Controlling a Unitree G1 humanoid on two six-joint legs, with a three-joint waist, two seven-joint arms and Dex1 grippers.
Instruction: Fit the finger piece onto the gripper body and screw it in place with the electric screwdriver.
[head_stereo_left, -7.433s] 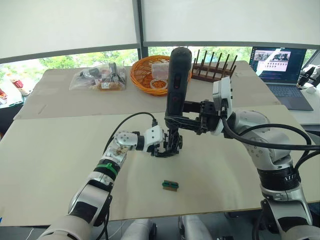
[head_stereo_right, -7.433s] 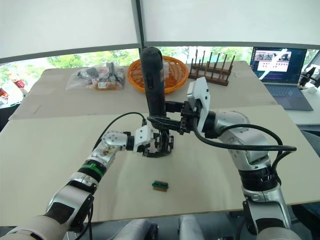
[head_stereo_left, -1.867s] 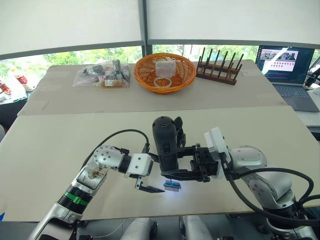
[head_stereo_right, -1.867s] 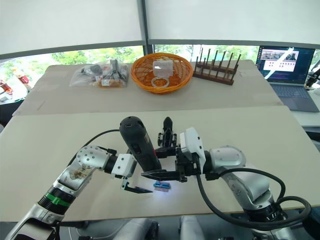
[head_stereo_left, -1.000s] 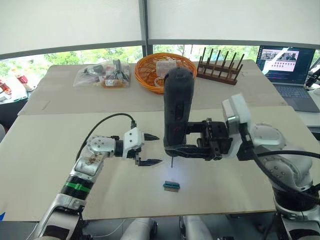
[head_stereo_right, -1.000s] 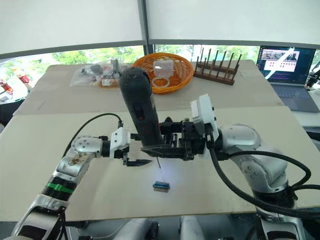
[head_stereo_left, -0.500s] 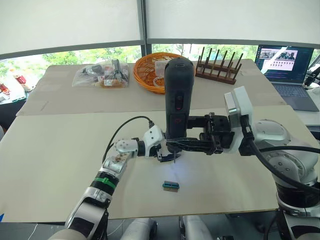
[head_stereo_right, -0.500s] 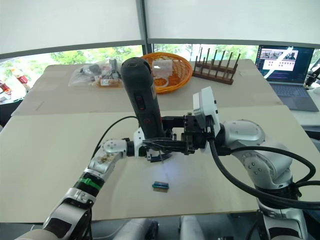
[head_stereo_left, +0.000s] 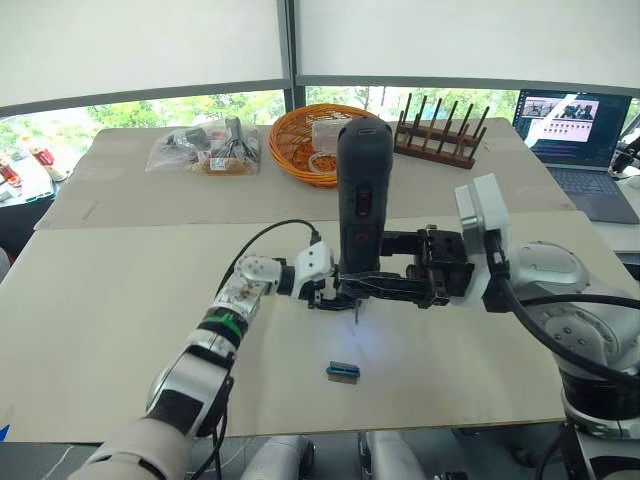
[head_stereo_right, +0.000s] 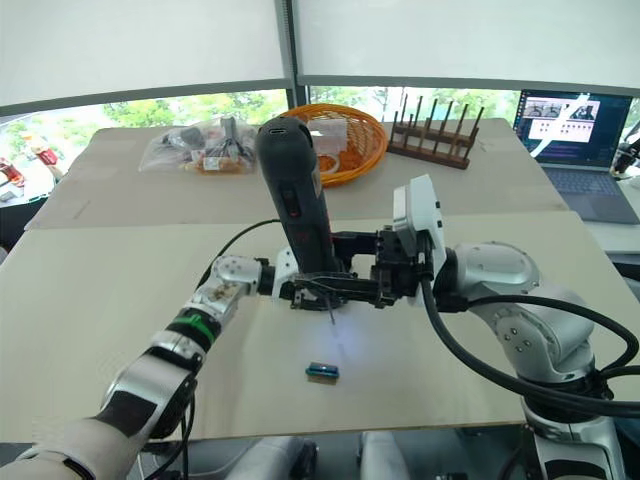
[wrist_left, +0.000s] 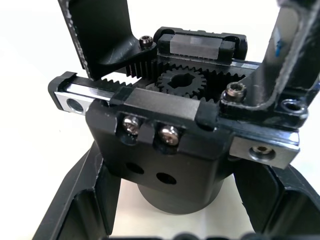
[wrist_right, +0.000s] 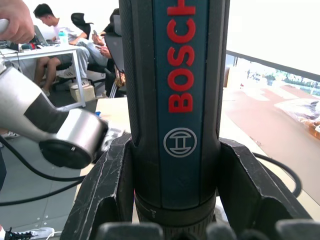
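Near you lay one green-and-brown block (head_stereo_left: 342, 370); left gripper (head_stereo_left: 322, 292) clamped gripper body (wrist_left: 172, 145), right gripper (head_stereo_left: 385, 282) clamped electric screwdriver (head_stereo_left: 360, 205).

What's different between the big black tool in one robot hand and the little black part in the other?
The electric screwdriver is long, smooth and pen-shaped with red marks; the gripper body is short and squat, showing gears and screws. The screwdriver stands upright in the right gripper; the body sits in the left gripper. Both are black and held above the table.
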